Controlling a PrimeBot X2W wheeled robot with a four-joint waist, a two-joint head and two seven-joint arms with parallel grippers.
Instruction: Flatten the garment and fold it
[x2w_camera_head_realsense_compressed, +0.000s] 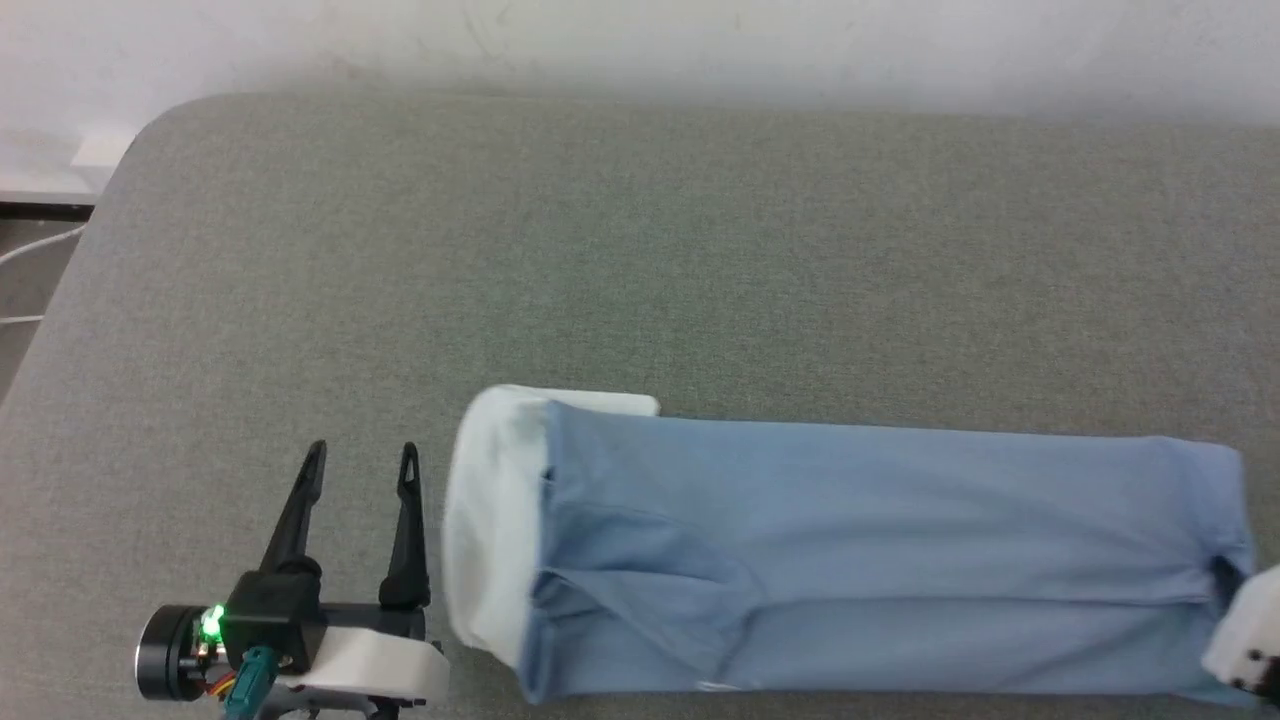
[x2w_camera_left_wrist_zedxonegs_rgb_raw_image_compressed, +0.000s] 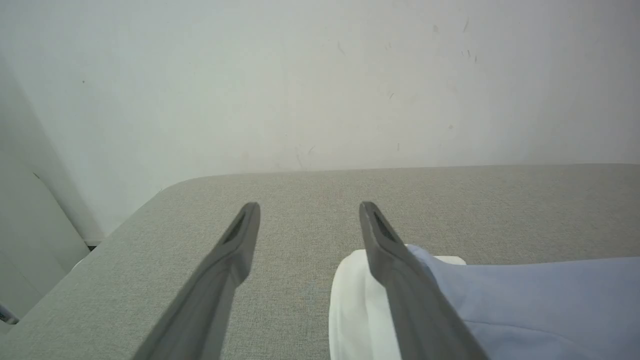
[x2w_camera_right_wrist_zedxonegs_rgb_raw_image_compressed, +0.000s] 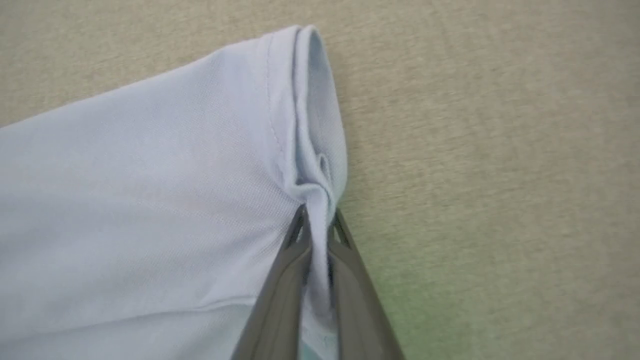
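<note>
The right pincer (x2w_camera_right_wrist_zedxonegs_rgb_raw_image_compressed: 320, 212) is closed on the shirt (x2w_camera_head_realsense_compressed: 850, 540). Its two fingers pinch a bunched fold of the hem (x2w_camera_right_wrist_zedxonegs_rgb_raw_image_compressed: 320, 150) at the shirt's right end, by the bench's (x2w_camera_head_realsense_compressed: 640, 250) front right corner. In the head view only a white part of that pincer's body shows at the right edge, cut off by the frame.

The left pincer (x2w_camera_head_realsense_compressed: 364, 450) is wide open and holds nothing. It sits over bare bench near the front edge, just left of the white collar (x2w_camera_head_realsense_compressed: 490, 520). The head view shows a narrow gap between its inner finger and the collar. In the left wrist view that finger overlaps the collar, so I cannot tell from there whether they touch.

The shirt lies as a long, light blue strip along the front edge, collar to the left and hem to the right, with creases near the collar. Its front edge shows just above the bottom of the head view. A pale wall (x2w_camera_left_wrist_zedxonegs_rgb_raw_image_compressed: 320, 75) stands behind the bench's far edge.
</note>
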